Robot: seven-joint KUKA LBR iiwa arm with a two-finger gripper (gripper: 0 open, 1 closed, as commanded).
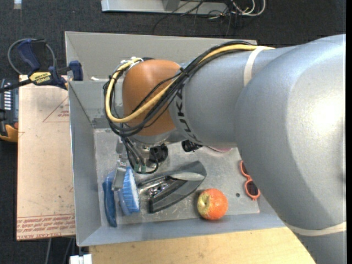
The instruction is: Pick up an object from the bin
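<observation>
arm reaching in over right edge of bin [82,147], wrist bent downward, gripper [133,159] low over blue brush [128,192] near front-left corner, jaw state cannot be told, apple [212,204] by front edge

Bin [82,202]: plain grey metal, floor scuffed and speckled. Brush [130,193] in the lower-left corner: blue body, bristles blue with white. Stapler [171,189] along the lower edge: dark grey and black, with a shiny silver strip. Apple [212,204] at the lower edge, toward the right: red-orange with a yellow-green patch. Glasses [249,183] at the right edge: orange-red frame. Arm [275,120]: matte silver-grey. Cover [148,87]: orange-brown. Cables [111,106]: one yellow, the rest black.
</observation>
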